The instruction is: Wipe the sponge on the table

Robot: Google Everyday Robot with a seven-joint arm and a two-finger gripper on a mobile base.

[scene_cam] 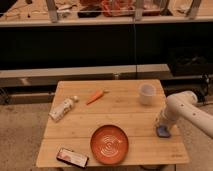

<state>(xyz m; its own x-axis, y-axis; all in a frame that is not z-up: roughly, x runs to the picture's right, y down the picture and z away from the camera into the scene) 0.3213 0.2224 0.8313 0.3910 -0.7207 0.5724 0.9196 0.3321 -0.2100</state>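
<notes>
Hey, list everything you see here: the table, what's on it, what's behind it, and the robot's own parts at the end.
table: one, light wooden planks, centre of view
sponge: one, blue, by the table's right edge, at the gripper
cup: one, white, upright, back right of the table
carrot: one, orange, back of the table, left of the cup
bottle: one, white, lying on its side, left of the table
plate: one, orange, front middle
phone-like slab: one, dark, front left corner
shelf: one, grey, long, behind the table
arm: one, white, coming from the right
gripper: one, pale, down at the sponge
</notes>
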